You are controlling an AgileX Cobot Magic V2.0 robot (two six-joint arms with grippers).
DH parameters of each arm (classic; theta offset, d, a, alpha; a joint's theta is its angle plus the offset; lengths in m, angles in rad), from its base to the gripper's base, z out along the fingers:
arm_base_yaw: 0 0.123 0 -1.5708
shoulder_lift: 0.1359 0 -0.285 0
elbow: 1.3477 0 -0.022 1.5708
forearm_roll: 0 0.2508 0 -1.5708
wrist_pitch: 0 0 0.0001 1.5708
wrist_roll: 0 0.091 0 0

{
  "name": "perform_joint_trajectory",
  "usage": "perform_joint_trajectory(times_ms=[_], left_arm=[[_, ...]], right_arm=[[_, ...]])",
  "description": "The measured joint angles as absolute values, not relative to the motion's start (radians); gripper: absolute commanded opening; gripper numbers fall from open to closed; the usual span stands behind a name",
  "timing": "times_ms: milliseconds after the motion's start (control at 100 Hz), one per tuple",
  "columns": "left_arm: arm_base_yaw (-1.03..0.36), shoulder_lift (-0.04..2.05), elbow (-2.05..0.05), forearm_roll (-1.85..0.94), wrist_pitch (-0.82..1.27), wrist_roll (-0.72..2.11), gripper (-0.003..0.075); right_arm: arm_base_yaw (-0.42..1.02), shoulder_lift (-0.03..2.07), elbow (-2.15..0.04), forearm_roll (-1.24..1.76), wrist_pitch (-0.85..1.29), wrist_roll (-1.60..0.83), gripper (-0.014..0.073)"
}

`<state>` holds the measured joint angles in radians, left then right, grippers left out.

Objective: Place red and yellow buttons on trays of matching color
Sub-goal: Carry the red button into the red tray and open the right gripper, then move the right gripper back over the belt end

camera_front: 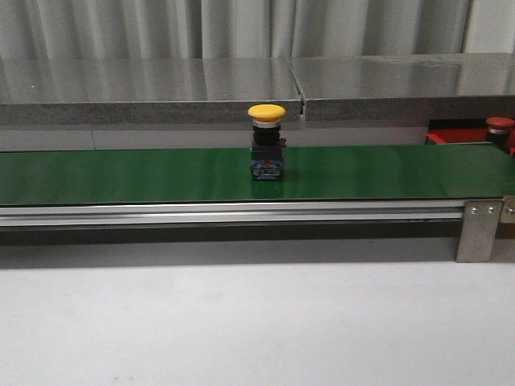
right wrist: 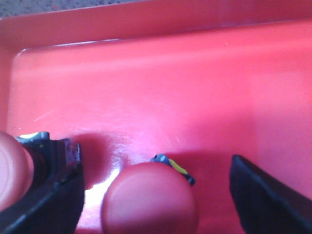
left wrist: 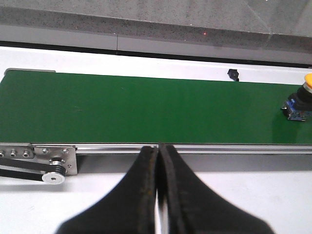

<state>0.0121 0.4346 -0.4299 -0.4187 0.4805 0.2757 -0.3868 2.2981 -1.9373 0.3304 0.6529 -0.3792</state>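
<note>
A yellow button (camera_front: pixel 266 141) stands upright on the green belt, roughly mid-belt; the left wrist view catches it too, as the yellow button (left wrist: pixel 300 100) far off to one side. My left gripper (left wrist: pixel 159 148) is shut and empty, hovering over the white table just short of the belt's rail. The red tray (camera_front: pixel 451 135) lies beyond the belt's right end. In the right wrist view my right gripper (right wrist: pixel 156 195) is open over the red tray (right wrist: pixel 146 87), with a red button (right wrist: pixel 148 200) standing between its fingers, untouched. A second red button (right wrist: pixel 12 175) sits beside one finger. Neither gripper shows in the front view.
The long green belt (camera_front: pixel 121 177) runs across the table on an aluminium rail (camera_front: pixel 225 213). A grey ledge (camera_front: pixel 161 88) lines the back. A belt pulley (left wrist: pixel 53 176) sticks out at the belt's left end. White table (camera_front: pixel 241 322) lies in front.
</note>
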Motion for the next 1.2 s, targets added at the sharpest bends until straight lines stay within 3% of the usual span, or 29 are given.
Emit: perform_joint_trajectory(times_ms=[310, 900, 1200], left_arm=[[0.012, 0.435, -0.430, -0.419, 0.480, 0.276, -0.0019], [0.012, 0.435, -0.430, -0.419, 0.480, 0.276, -0.0019], [0.012, 0.435, -0.430, -0.419, 0.480, 0.276, -0.0019]], right_arm=[[-0.387, 2.183, -1.946, 0.330, 0.701, -0.379, 0.0635], [-0.387, 1.805, -1.946, 0.387, 1.085, -0.507, 0.0635], [-0.387, 1.639, -1.707, 0.491, 1.139, -0.583, 0.0633]])
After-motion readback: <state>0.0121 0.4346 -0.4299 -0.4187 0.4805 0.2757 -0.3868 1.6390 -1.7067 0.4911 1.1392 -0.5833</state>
